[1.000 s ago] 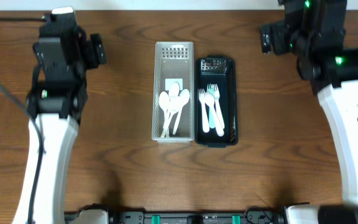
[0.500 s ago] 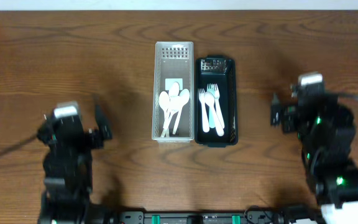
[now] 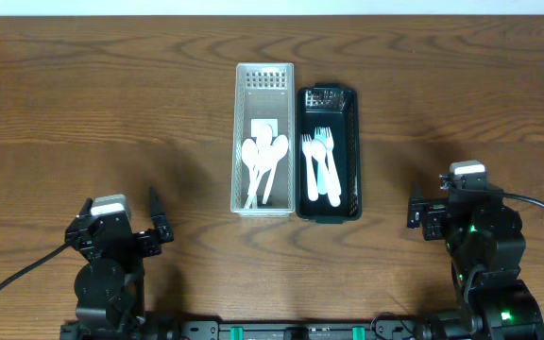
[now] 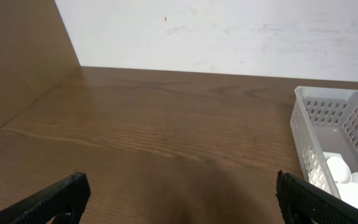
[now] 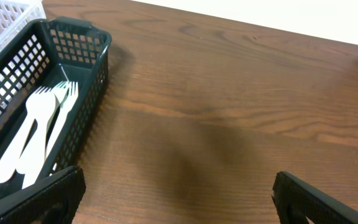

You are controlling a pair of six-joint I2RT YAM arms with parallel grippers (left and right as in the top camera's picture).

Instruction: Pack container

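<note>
A pale perforated basket (image 3: 264, 80) stands at the table's middle with white spoons (image 3: 263, 162) in it. Touching its right side is a black basket (image 3: 353, 142) holding white and pale blue forks (image 3: 321, 168). My left gripper (image 3: 121, 215) is raised at the near left, open and empty, well apart from both baskets. My right gripper (image 3: 466, 203) sits at the near right, also open and empty. The left wrist view has the pale basket (image 4: 337, 124) to the right of the wide-set fingers (image 4: 61, 196). The right wrist view has the black basket (image 5: 73, 43) and forks (image 5: 36, 130) on the left.
Bare brown wood table (image 3: 111, 94) lies to either side of the baskets. A brown panel (image 4: 17, 56) rises at the table's left edge, and a white wall (image 4: 229, 31) stands behind the far edge.
Both arms have drawn back from the far side of the table to the near edge. Their jaws stayed wide open. The baskets and cutlery have not moved.
</note>
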